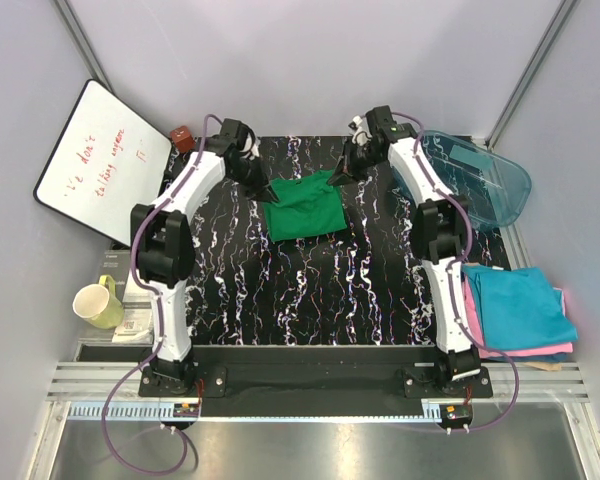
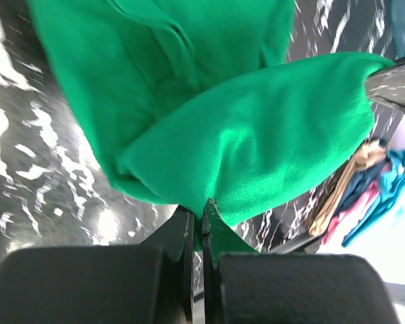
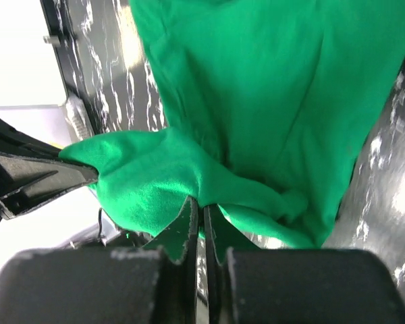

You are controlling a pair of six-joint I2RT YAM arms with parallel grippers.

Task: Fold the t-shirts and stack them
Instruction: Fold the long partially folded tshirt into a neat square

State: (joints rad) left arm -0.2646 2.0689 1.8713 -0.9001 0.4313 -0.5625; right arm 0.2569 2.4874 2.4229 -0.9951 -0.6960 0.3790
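A bright green t-shirt point(image 1: 302, 207) lies partly folded at the back middle of the black marbled table point(image 1: 310, 290). My left gripper point(image 1: 267, 192) is shut on its far left edge, and green cloth point(image 2: 256, 148) bunches right above the closed jaws. On the far right corner my right gripper point(image 1: 338, 178) pinches the same shirt point(image 3: 256, 101), jaws shut with cloth between them. Both held corners are lifted a little off the table. A stack of folded t-shirts sits at the right edge, teal-blue point(image 1: 518, 305) on top, pink point(image 1: 525, 352) under it.
A clear teal plastic tub point(image 1: 480, 180) stands at the back right. A whiteboard point(image 1: 102, 160) leans at the left, with a yellow mug point(image 1: 100, 302) in front of it and a small brown object point(image 1: 181, 136) at the back.
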